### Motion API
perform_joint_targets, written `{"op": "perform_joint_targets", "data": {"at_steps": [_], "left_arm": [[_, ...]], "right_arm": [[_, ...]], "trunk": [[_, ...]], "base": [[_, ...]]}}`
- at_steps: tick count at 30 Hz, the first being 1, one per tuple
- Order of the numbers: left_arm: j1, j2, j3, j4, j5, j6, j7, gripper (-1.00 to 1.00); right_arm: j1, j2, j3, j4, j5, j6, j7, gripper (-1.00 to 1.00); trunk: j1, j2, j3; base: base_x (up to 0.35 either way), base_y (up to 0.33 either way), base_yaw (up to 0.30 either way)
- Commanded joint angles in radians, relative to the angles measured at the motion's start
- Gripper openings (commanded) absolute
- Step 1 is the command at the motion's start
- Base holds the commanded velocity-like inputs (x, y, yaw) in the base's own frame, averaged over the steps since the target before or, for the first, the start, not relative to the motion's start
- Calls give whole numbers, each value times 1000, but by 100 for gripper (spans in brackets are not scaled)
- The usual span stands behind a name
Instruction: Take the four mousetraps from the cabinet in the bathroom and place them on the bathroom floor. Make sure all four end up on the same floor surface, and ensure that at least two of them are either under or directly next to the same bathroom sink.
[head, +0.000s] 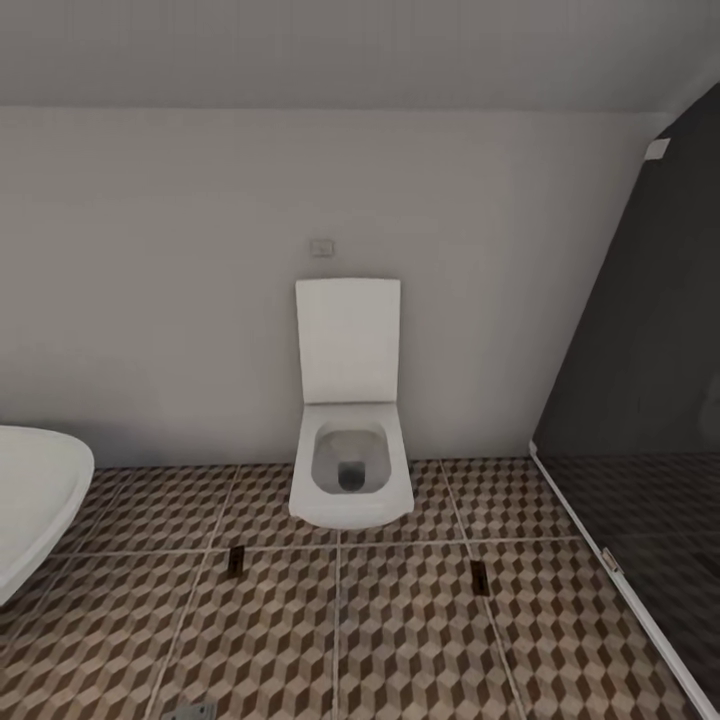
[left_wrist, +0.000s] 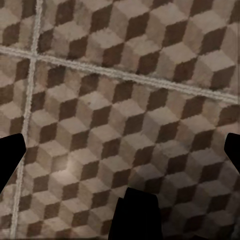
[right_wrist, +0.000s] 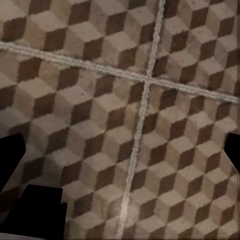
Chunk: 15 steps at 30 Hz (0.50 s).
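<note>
Two mousetraps are seen lying flat on the bathroom floor (head: 420, 640): one (head: 236, 560) just in front of the toilet (head: 350, 480) toward the white sink (head: 35, 500), the other (head: 478, 574) nearer the dark shower glass (head: 640, 400). The left gripper (left_wrist: 120, 150) and right gripper (right_wrist: 120, 150) are held wide apart over bare tile, nothing clamped. A risk is judged: neither trap may count as beside the sink, and either could be struck by the base.
</note>
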<state>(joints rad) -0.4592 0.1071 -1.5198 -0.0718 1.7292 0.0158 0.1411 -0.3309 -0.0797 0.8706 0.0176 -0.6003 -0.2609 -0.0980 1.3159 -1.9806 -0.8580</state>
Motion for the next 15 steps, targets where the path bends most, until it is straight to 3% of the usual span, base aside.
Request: {"op": "perform_joint_targets", "data": {"at_steps": [1, 15], "left_arm": [[0, 1, -6, -4, 4, 2, 8, 100], [3, 0, -6, -3, 6, 4, 15, 100]], "right_arm": [[-1, 1, 8, 4, -5, -3, -2, 100], [3, 0, 8, 10, -3, -1, -1, 100]], "trunk": [[-4, 7, 2], [-58, 105, 46]], "base": [[0, 0, 0], [0, 0, 0]]}}
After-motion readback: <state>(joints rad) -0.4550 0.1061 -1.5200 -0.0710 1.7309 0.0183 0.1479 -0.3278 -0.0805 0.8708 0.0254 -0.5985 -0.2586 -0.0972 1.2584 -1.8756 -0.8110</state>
